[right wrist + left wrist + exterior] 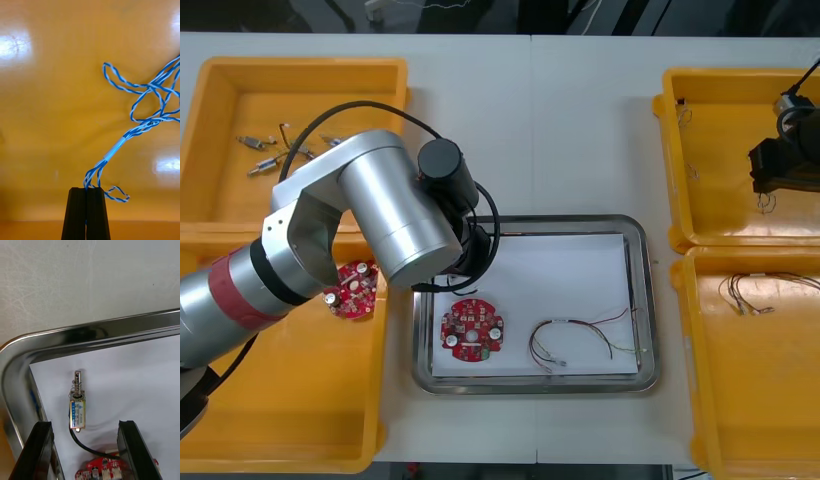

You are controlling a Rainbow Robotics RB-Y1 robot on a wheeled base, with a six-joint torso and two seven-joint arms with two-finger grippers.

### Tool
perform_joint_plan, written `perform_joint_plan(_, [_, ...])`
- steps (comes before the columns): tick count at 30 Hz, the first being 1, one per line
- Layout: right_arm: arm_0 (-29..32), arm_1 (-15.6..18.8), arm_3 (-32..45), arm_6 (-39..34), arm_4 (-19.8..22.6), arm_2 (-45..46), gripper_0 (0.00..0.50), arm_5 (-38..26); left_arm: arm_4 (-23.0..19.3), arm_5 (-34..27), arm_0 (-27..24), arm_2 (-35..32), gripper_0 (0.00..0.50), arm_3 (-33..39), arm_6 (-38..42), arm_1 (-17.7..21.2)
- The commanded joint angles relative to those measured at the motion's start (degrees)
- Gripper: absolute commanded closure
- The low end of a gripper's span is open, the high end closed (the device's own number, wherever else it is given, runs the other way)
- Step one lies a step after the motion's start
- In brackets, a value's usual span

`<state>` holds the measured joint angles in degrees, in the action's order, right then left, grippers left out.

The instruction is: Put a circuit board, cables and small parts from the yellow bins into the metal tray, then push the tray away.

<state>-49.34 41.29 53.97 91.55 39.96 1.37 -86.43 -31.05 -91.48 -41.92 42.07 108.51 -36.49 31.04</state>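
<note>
My left gripper (85, 424) hangs released over the metal tray (635, 300). A small metal part (77, 410) lies between its fingers, near a circuit board (471, 331) and a thin cable (580, 338). My right gripper (86, 190) is clenched on a blue and white cable (146, 112) in the far right yellow bin (725, 90).

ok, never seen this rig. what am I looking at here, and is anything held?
A two-armed robot works at a light table. The front view looks down from above the arms; the other two pictures come from a camera on each wrist, that arm's black fingers at the bottom. Yellow bins flank a metal tray holding a red circuit board and a thin cable. The left gripper is open over the tray's corner, a small metal part lying between its fingers. The right gripper, over a right-hand bin, is shut on a twisted blue and white cable.
</note>
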Motion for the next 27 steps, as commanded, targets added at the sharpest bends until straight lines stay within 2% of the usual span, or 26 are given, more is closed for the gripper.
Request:
perform_joint_plan(1, [-2.4,-1.7,3.0,-3.9,-1.6,0.7,0.500,-1.7,-2.3,-3.8,-3.4,-4.8,0.000,4.4,3.4,-0.9])
perform_joint_plan(7, [-1.5,-1.7,4.9,-4.9,-2.2,0.7,0.500,-3.1,-4.9,-7.7,-4.0,-9.5,0.000,7.2,2.9,0.0])
perform_joint_plan(18, [-0.3,-1.7,5.3,-5.5,-2.5,0.7,0.495,-0.8,-9.8,-14.3,-5.5,-18.6,0.000,7.9,-0.1,2.4])
perform_joint_plan(19, [-0.2,-1.7,5.3,-5.5,-2.6,0.7,0.442,-0.6,-10.0,-14.7,-5.5,-19.5,0.000,7.9,-1.1,2.6])
perform_joint_plan(20, [-0.1,-1.7,5.3,-5.5,-2.7,0.7,0.365,-0.3,-10.1,-15.4,-5.5,-20.4,0.000,7.9,-2.1,3.1])
perform_joint_plan(21, [-0.1,-1.7,5.3,-5.5,-2.8,0.7,0.325,-0.3,-10.2,-15.7,-5.5,-20.7,0.000,7.9,-2.5,3.2])
perform_joint_plan(22, [-0.1,-1.7,5.3,-5.5,-3.0,0.7,0.249,-0.1,-10.5,-16.4,-5.4,-21.6,0.000,7.6,-3.4,3.7])
perform_joint_plan(23, [-0.1,-1.7,5.3,-5.5,-3.1,0.7,0.119,-0.2,-11.3,-16.7,-5.4,-22.6,0.000,7.2,-4.0,4.0])
perform_joint_plan(24, [-0.1,-1.7,5.3,-5.6,-3.1,0.7,0.052,-0.2,-11.8,-16.8,-5.4,-23.1,0.000,6.9,-4.2,4.3])
perform_joint_plan(25, [-0.1,-1.7,5.3,-5.7,-3.2,0.8,0.000,-0.2,-12.8,-17.0,-5.4,-23.9,0.000,6.3,-4.4,5.0])
perform_joint_plan(27, [-0.1,-1.7,5.3,-5.8,-3.5,1.1,0.000,-0.1,-13.6,-17.1,-5.5,-25.2,0.000,5.9,-4.8,6.2])
